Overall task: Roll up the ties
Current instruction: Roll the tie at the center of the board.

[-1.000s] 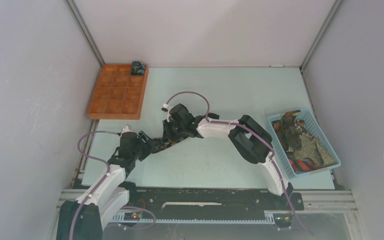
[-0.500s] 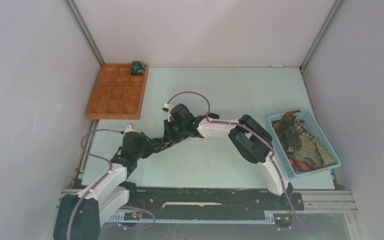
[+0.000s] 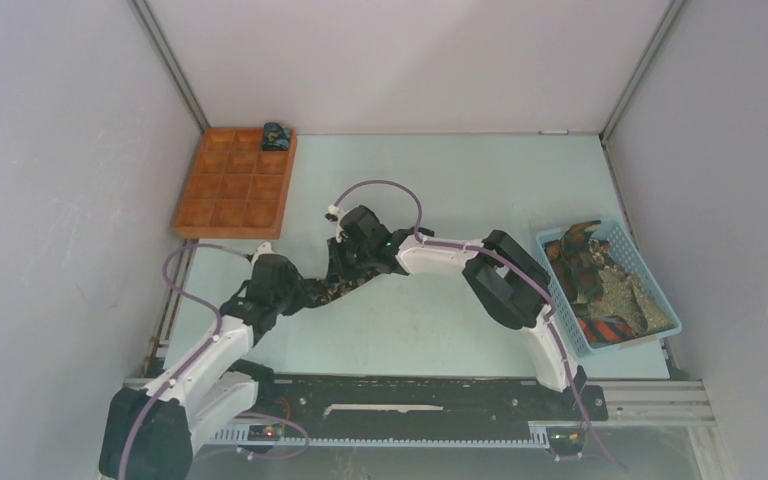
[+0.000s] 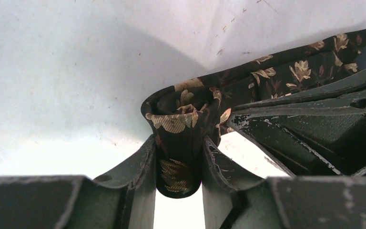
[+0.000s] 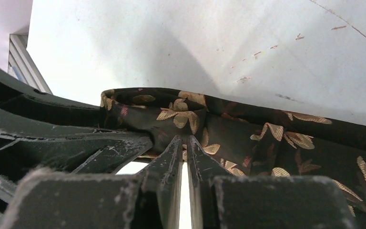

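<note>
The black tie with the tan leaf pattern [image 3: 336, 288] lies mid-table between both grippers. My left gripper [image 3: 312, 294] is shut on its rolled end; the left wrist view shows the small roll [image 4: 178, 119] pinched between my fingers [image 4: 143, 162], with the loose length [image 4: 286, 71] running off to the right. My right gripper [image 3: 344, 276] is nearly closed, its tips [image 5: 181, 139] pinching the fabric right beside the roll [image 5: 171, 112]. The rest of the tie [image 5: 286, 143] trails to the right in the right wrist view. The left gripper's fingers [image 5: 76, 140] cross that view.
An orange compartment tray [image 3: 235, 190] sits at the back left, with one rolled dark tie [image 3: 277, 135] in its far right corner cell. A blue mesh basket [image 3: 561, 300] at the right holds several loose ties [image 3: 590, 275]. Grey walls enclose the table.
My left gripper has barely moved along the tie. The right gripper has barely moved.
</note>
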`<act>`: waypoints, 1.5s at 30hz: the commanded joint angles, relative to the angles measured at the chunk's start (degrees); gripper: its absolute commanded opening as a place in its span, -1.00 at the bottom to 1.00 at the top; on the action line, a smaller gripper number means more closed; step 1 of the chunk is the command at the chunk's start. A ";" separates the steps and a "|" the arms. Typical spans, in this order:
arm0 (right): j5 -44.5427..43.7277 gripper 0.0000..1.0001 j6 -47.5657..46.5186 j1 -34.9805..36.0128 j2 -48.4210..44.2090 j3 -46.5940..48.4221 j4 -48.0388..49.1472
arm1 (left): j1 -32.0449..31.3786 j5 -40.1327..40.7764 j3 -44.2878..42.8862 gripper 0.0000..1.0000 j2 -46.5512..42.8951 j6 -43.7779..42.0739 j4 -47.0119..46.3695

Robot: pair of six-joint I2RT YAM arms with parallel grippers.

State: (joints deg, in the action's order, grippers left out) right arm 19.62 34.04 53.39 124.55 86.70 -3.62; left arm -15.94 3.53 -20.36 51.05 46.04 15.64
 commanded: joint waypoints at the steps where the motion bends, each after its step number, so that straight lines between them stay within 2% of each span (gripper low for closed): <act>1: -1.25 -0.78 -0.68 0.18 -1.84 1.07 -0.93 | -1.87 3.76 -4.94 -0.43 1.70 -3.19 6.05; 15: 1.24 -0.78 0.70 3.86 2.30 3.96 -0.43 | -7.97 11.77 -15.14 -0.47 10.46 -5.31 17.31; 20: 0.77 -0.79 0.39 3.41 0.50 2.95 -0.53 | -8.87 14.99 -18.21 -0.48 13.64 -6.07 21.31; 31: -5.57 -0.80 3.16 -5.31 -14.02 -10.87 0.20 | -10.88 22.03 -25.49 -0.48 20.60 -7.59 30.40; 45: -8.03 -0.81 6.30 -13.89 -20.68 -18.88 -0.16 | -17.30 33.51 -34.50 -0.44 34.64 -4.17 40.22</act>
State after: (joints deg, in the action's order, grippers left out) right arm 12.84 39.29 40.69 107.68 68.55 -4.86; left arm -31.18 30.74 -51.00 82.46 39.88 51.20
